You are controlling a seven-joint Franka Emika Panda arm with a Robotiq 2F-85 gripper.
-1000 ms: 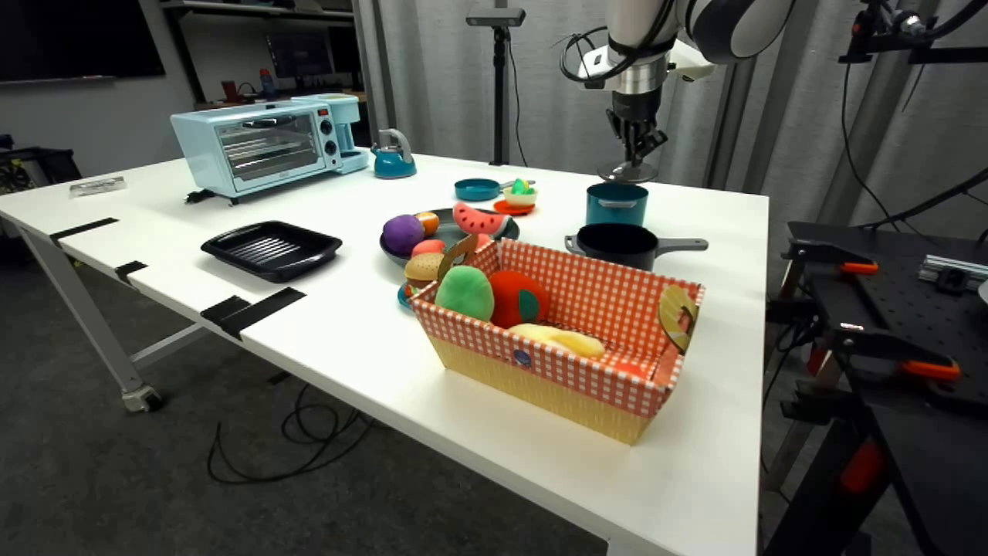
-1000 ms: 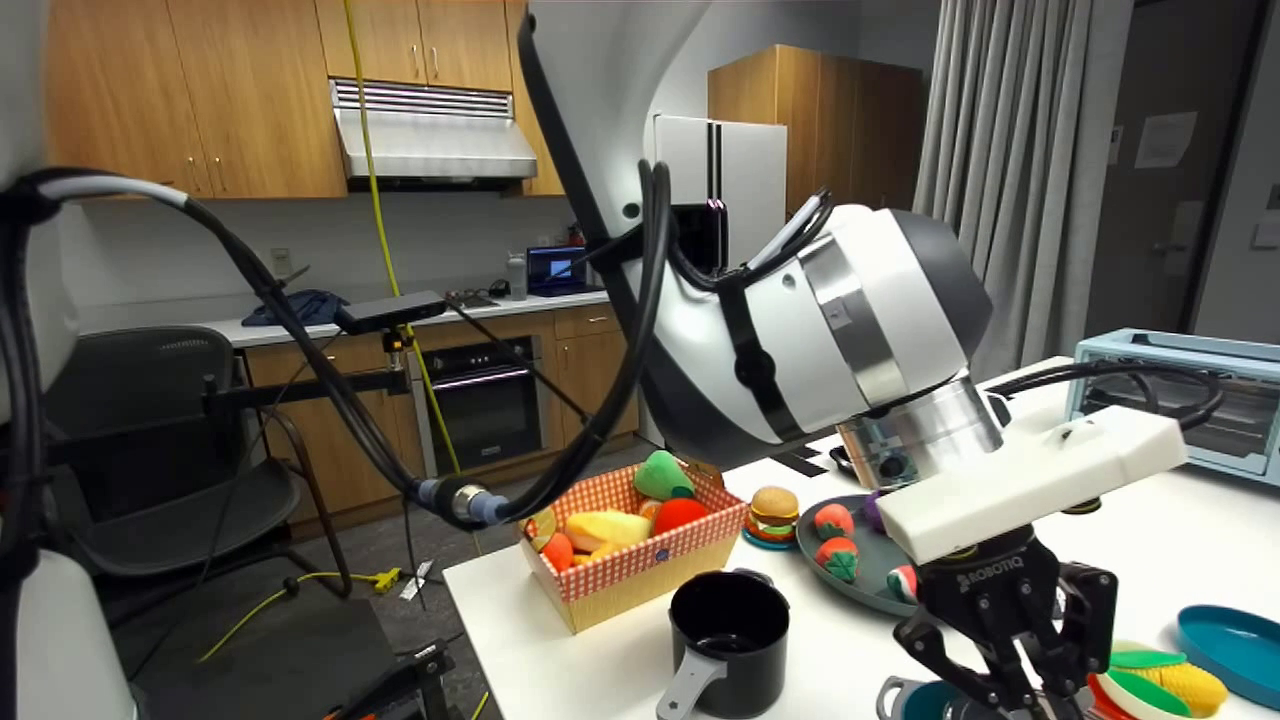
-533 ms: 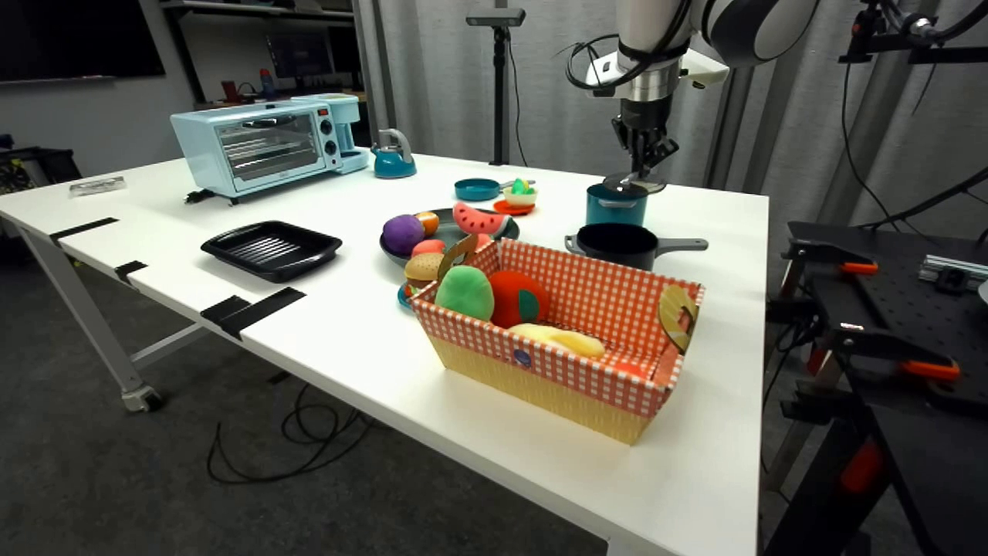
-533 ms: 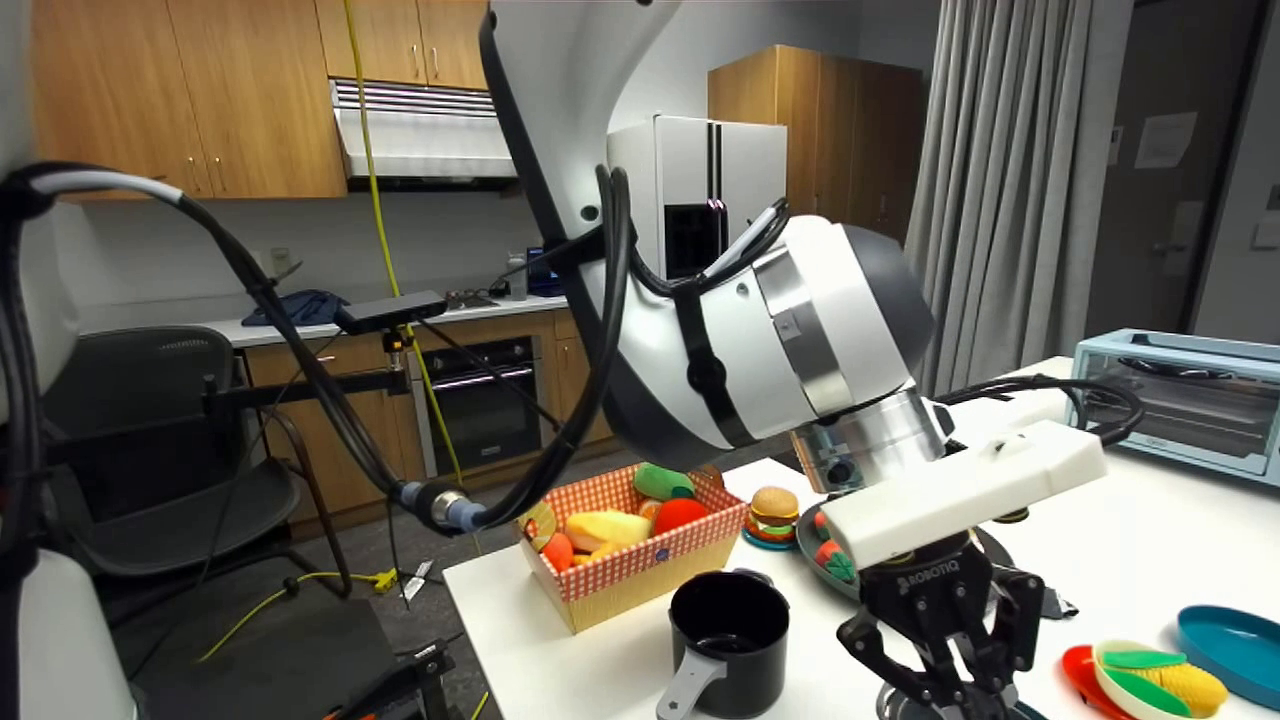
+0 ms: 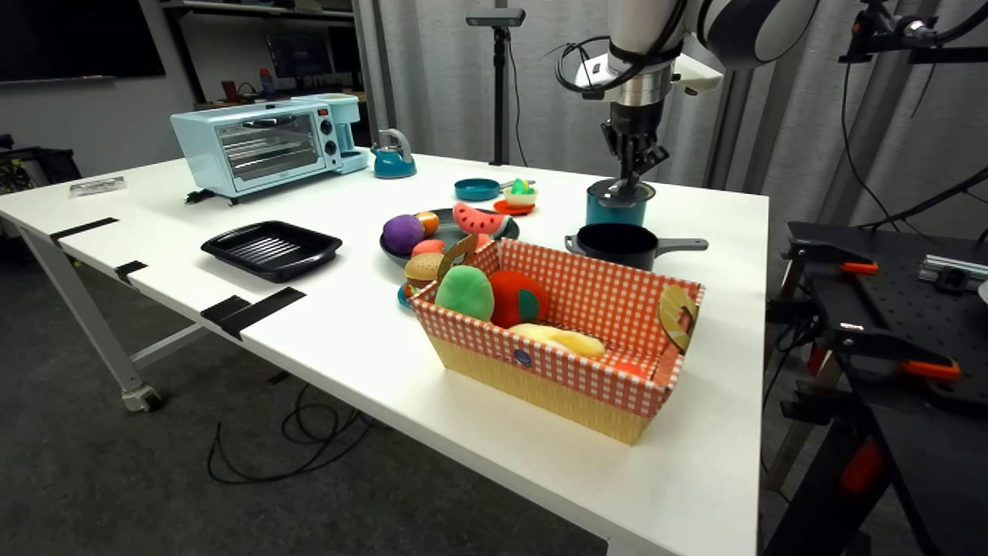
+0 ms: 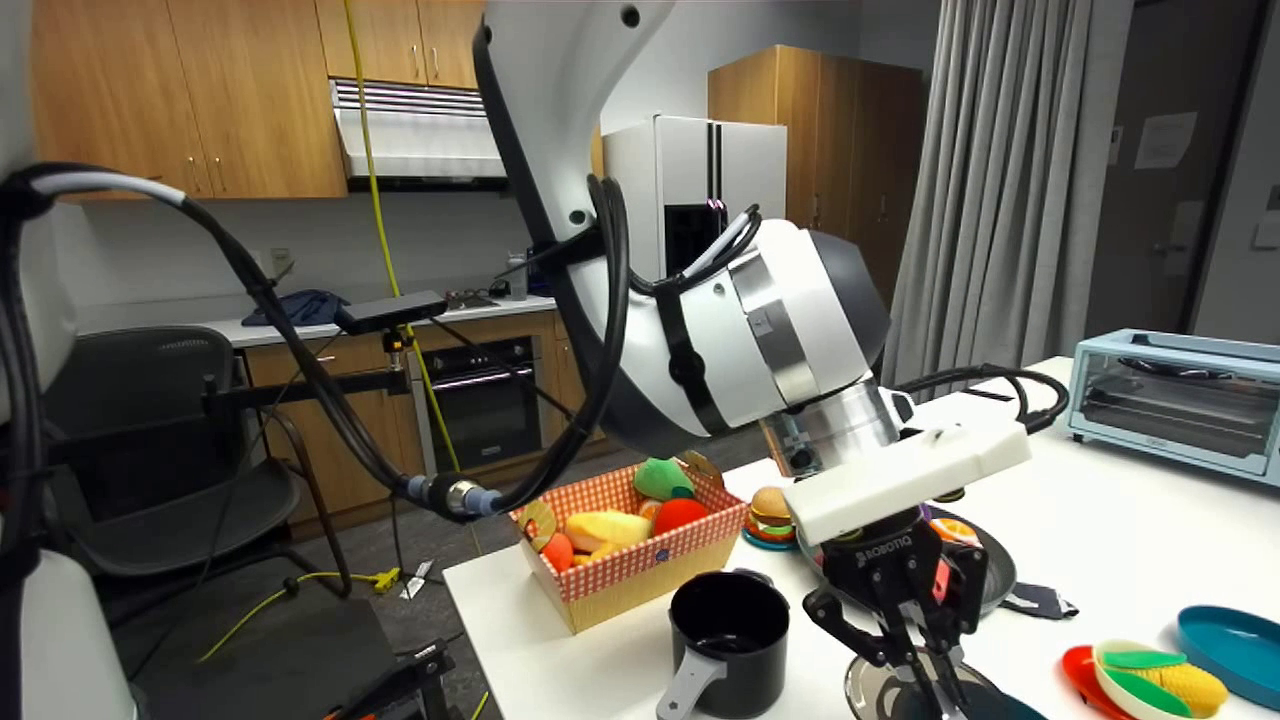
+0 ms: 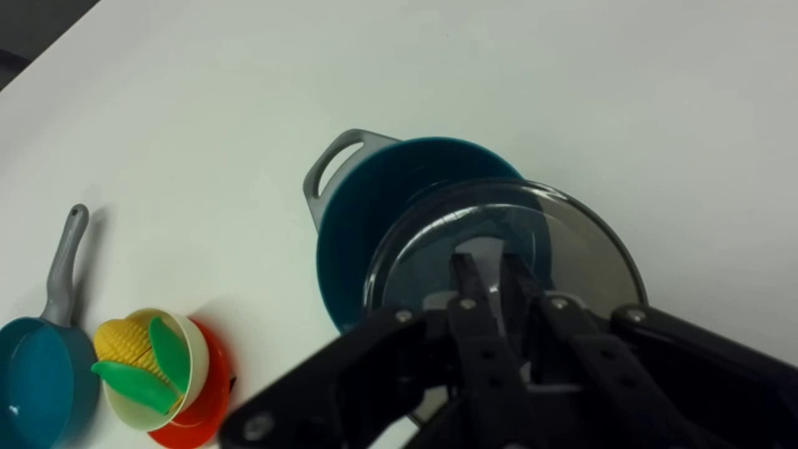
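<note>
The pincer point(image 7: 488, 259) is drawn tight, its jaws clamped on a see-through lid point(image 7: 511, 218) near the middle of the top; the exact grip is blurred. Lid off-centre over the blue pot point(image 5: 614, 217): in the wrist view it covers part of the mouth and juts past the rim on the side away from the grey loop handle point(image 7: 376, 142), leaving a crescent of interior uncovered. In an exterior view it lies about level with the rim; whether the two touch cannot be told. Black saucepan point(image 6: 755, 675) upright on the white worktop point(image 5: 710, 463), between blue pot and checked basket point(image 5: 540, 390) of toy fruit point(image 6: 605, 527). Near the pot, toy corn point(image 7: 128, 342) in a cream bowl point(image 7: 199, 355), red saucer point(image 7: 218, 374) beneath; blue frying pan point(image 7: 40, 386) just beside these. Farther off, a pale-blue toaster oven point(image 5: 270, 147).
</note>
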